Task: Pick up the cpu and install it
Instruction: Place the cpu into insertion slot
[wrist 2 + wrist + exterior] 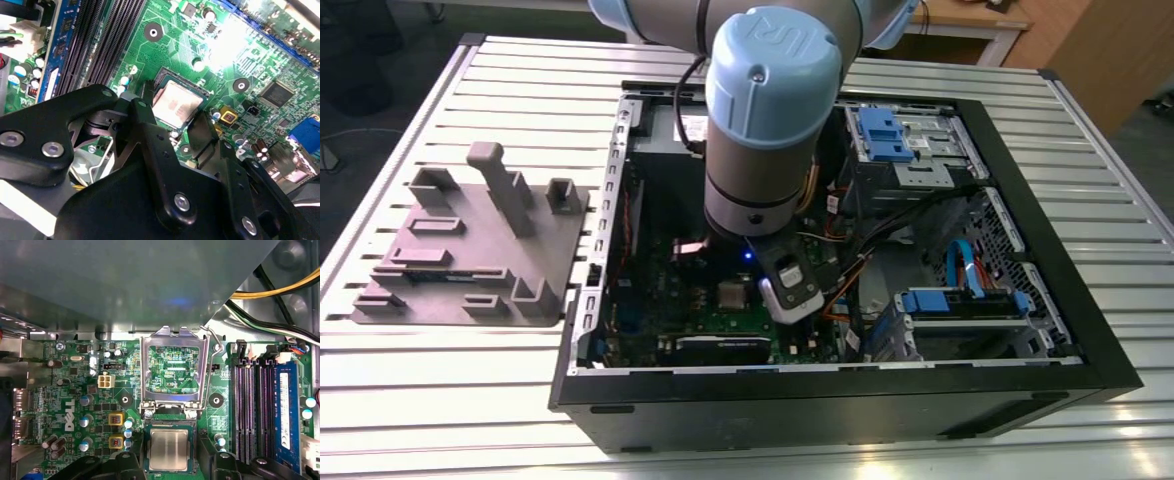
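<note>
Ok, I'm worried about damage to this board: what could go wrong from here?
The cpu lies in the socket with the gripper open, one side of it on each flank; a sideways nudge might shift it.
The retention frame is hinged open, so nothing clamps the chip.
Small capacitors stand close beside the gripper and might be clipped.

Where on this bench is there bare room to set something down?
Bare table slats lie between the grey tray and the near edge. Inside the computer case it is crowded: the open gripper straddles the cpu.
</note>
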Controlling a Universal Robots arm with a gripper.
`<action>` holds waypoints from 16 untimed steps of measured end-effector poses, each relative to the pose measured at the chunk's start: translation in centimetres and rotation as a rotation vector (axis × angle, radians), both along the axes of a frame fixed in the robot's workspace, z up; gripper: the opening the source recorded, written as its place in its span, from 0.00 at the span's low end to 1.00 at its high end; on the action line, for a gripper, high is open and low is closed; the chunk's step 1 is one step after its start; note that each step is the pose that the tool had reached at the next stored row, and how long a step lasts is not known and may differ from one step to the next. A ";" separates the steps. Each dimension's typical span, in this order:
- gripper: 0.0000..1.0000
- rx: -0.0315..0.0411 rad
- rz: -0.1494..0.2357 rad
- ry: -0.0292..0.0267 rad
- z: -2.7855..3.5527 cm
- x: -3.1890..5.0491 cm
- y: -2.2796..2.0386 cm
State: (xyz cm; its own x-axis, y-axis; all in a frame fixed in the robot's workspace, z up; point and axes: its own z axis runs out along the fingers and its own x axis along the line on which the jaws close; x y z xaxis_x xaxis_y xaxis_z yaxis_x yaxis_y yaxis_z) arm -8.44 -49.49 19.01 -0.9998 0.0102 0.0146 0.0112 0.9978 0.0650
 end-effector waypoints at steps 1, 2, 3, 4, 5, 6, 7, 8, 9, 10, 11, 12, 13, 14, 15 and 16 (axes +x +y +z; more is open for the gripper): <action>0.54 -0.0001 0.000 0.0000 0.01 0.00 0.00; 0.54 -0.0001 0.000 0.0000 0.01 0.00 0.00; 0.54 -0.0001 0.000 0.0001 0.02 0.00 0.00; 0.53 -0.0001 0.000 0.0000 0.02 0.00 0.00; 0.53 -0.0002 0.000 0.0001 0.03 0.00 0.00; 0.46 -0.0002 0.000 0.0001 0.03 0.00 0.00; 0.46 -0.0002 0.000 0.0001 0.03 0.00 0.00; 0.46 -0.0001 0.000 0.0001 0.03 0.00 0.00; 0.46 -0.0002 0.000 0.0001 0.03 0.00 0.00; 0.46 -0.0001 0.000 0.0001 0.03 0.00 0.00; 0.46 -0.0001 0.000 0.0001 0.03 0.00 0.00; 0.46 0.0001 0.000 0.0000 0.03 0.00 0.00; 0.46 0.0001 0.000 0.0001 0.03 0.00 0.00; 0.46 0.0001 0.000 0.0001 0.03 0.00 0.00; 0.46 0.0001 0.000 0.0001 0.03 0.00 0.00; 0.46 -0.0001 0.000 0.0001 0.03 0.00 0.00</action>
State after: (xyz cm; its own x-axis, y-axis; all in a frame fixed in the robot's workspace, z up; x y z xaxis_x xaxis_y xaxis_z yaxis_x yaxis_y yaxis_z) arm -8.44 -49.50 19.04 -0.9998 0.0102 0.0148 0.0112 0.9978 0.0649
